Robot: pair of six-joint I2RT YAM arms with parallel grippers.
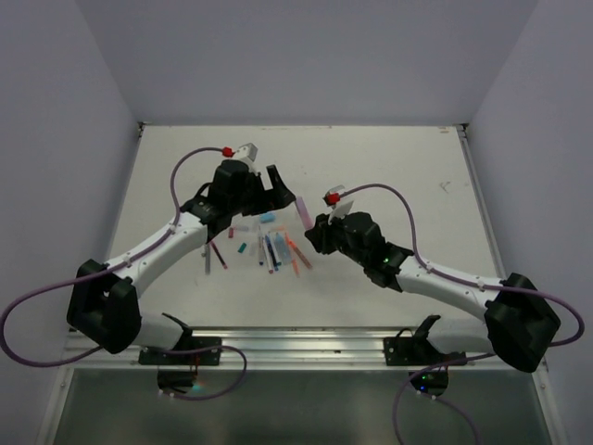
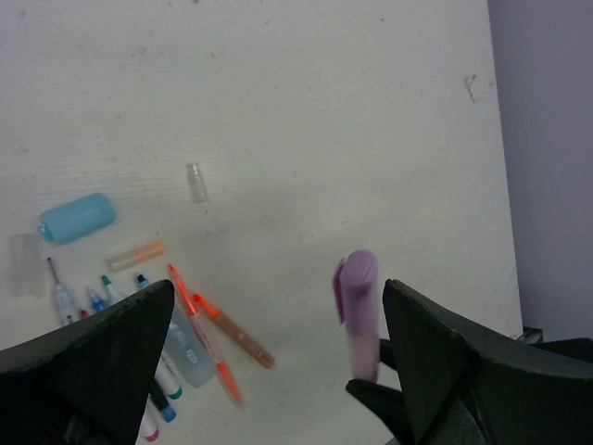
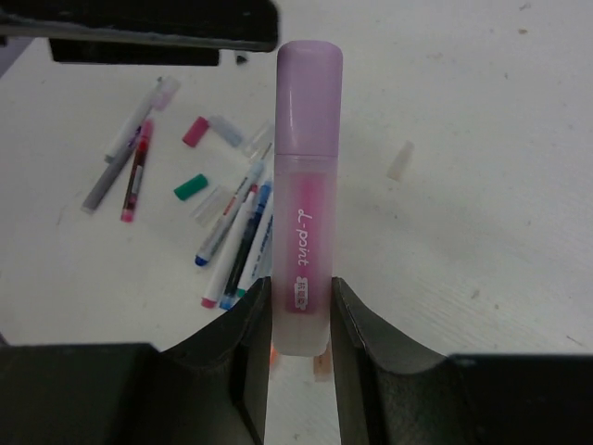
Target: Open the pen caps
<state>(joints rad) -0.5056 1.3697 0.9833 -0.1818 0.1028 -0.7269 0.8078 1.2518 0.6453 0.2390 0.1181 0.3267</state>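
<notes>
Partly done: several pens lie uncapped at the middle of the table beside a loose light blue cap and teal cap, while the right gripper clamps a pink highlighter, purple cap still on, above them, and the left gripper gapes empty beside it.

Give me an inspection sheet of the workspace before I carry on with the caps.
Surface: white table, small marks towards the far right.
Job's things: pink highlighter with its purple cap on; pens in a loose pile, several uncapped; light blue cap, teal cap and clear cap lying loose.
Clutter: nothing seen.
Grippers: right gripper shut on the highlighter's lower end; left gripper open, the purple cap just beyond its fingertips, not closed on it.
Cables: purple cables loop off each arm, away from the pens.
Surroundings: plain walls, nothing else seen.
</notes>
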